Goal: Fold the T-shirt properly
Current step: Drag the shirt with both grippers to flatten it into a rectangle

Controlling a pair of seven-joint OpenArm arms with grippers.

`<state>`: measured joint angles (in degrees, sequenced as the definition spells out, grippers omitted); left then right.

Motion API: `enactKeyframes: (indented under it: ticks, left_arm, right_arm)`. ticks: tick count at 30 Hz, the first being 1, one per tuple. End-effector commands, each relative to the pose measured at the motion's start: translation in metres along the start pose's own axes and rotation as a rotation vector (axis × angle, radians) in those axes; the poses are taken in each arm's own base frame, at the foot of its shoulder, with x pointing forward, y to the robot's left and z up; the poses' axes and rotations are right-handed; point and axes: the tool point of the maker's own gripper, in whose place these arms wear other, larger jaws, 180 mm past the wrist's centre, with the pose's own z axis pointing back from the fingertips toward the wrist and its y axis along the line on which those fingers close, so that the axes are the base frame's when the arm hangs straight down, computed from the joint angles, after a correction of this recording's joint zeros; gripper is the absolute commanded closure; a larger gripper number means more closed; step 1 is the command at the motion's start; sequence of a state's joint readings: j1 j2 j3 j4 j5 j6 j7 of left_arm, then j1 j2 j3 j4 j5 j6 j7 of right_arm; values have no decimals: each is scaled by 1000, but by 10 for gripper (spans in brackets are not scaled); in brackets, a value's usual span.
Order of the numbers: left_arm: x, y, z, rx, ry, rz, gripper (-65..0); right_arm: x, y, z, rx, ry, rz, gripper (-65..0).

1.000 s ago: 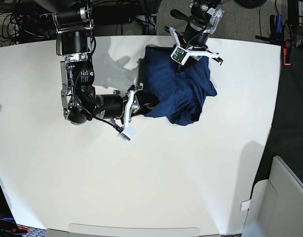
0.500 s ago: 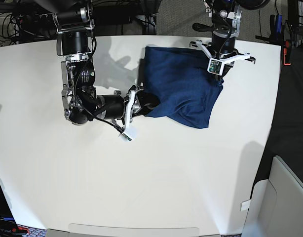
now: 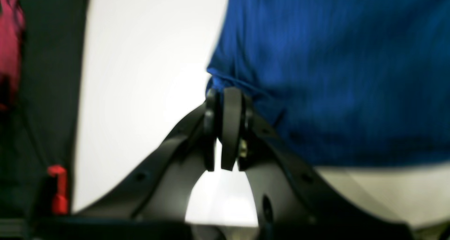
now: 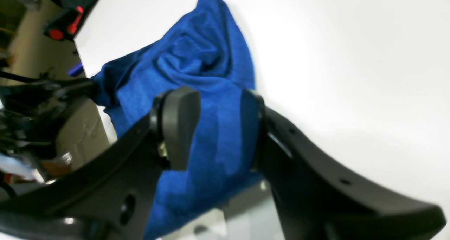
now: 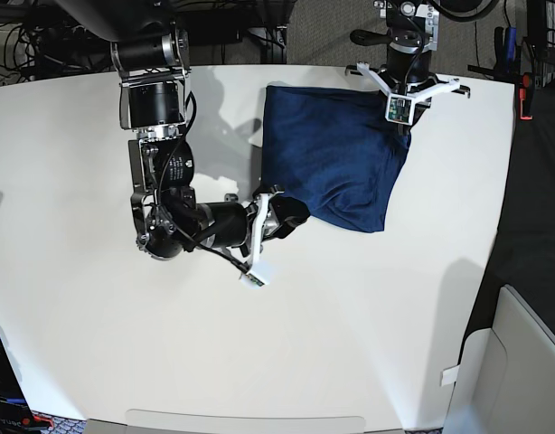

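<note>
The shirt point(image 5: 332, 158) lies near the table's point(image 5: 124, 344) far edge as a rough folded block, the left gripper point(image 3: 225, 103) pinching its corner, the right gripper point(image 4: 211, 127) still part open at its near edge, so squaring remains.

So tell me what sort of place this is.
Probably a robotics lab: two black robot arms work a dark-blue knit T-shirt on a bare white table, with tangled cables on grey carpet behind.
</note>
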<state>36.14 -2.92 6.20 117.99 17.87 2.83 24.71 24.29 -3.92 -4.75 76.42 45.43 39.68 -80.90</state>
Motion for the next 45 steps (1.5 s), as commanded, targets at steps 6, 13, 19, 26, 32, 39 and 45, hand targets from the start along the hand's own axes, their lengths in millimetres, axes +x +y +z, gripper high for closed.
enactKeyframes:
  ticks: [6,13,19,26,32,39,45]
  left_arm:
    - [5,16,1,47,-21,-7,-16]
    - [-6,16,7,53,13,5,-155]
    - [-9,11,10,36,16,-3,-227]
    - [-4,-27,17,-122,-23,-86,-112]
    - [-3,-36,19,-151,-27,-95,-26]
    - [-24,-43,17,-169,91,-102,0]
    - [-25,-51,10,-192,150,-125,0]
  right_arm:
    - [30,3,1,-27,-36,63,-219]
    - [44,-3,2,-76,-23,101,-219]
    - [51,-8,6,-112,-16,123,-219]
    - [52,-20,3,-208,14,152,-218]
    - [43,-30,2,-277,58,176,-217]
    - [23,1,-29,-215,170,293,-81]
    - [0,9,-39,-186,211,278,-68]
